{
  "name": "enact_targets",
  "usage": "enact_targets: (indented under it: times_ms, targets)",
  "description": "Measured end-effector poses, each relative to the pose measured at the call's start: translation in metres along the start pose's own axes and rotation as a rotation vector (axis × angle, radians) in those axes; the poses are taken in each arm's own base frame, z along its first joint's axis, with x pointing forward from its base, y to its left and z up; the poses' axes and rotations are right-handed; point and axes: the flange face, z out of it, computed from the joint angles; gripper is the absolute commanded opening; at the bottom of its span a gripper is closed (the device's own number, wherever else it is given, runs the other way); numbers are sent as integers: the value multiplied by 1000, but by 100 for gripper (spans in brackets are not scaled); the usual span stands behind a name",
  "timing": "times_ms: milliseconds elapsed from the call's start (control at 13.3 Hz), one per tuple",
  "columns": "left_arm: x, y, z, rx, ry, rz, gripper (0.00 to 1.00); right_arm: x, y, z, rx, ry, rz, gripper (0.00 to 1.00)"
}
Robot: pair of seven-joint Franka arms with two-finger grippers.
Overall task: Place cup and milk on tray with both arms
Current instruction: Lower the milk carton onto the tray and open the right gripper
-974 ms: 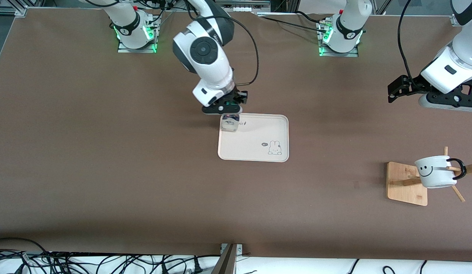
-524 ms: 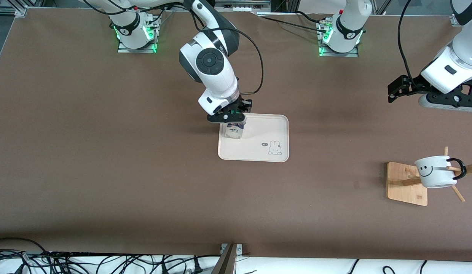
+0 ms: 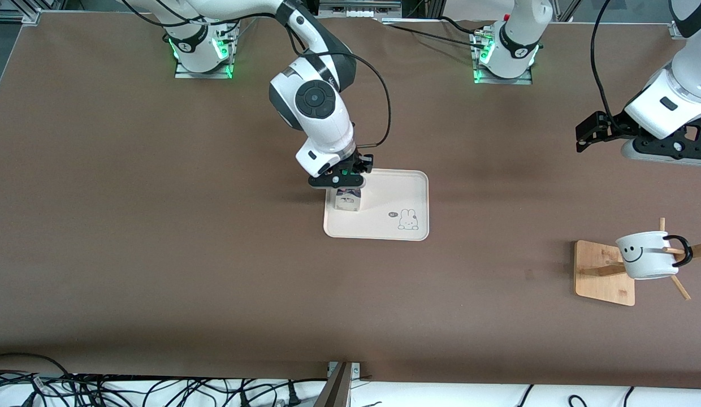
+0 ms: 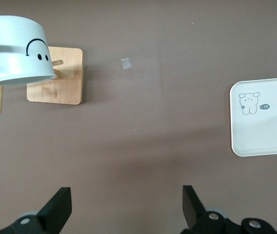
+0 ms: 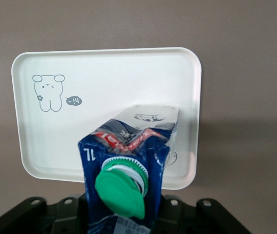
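Brown tabletop: the right gripper (image 3: 340, 182) clasps the blue-and-white milk carton (image 3: 347, 199) on the cream rectangular tray (image 3: 393, 200); the left gripper (image 3: 596, 131), fingers spread, waits above the racked white smiley mug (image 3: 647, 255).

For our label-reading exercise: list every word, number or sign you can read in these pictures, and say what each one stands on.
"1L": on the milk carton, white on blue, beside its green cap.
Small dark speech bubble beside the rabbit drawing on the tray: too small to read.
Other carton print: blurred.
Smiley face, no words: on the cup.
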Motion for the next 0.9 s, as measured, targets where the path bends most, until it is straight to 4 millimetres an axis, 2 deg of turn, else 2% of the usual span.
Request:
enact_targets:
  times_ms: [75,375,524,674,899]
  targets:
    - [0,0,0,0,0,0,100,0,0,0,-4,3,-3,100]
    - [0,0,0,0,0,0,100,4,3,0,-8,12,-1,100]
    - [0,0,0,0,0,0,100,11,3,-11,-17,52,-19,100]
    - [0,0,0,0,0,0,100,24,9,-39,-16,109,-19,100]
    - [-1,1,2,-9,-15,-12,100,50,44,-105,-32,171,0,100]
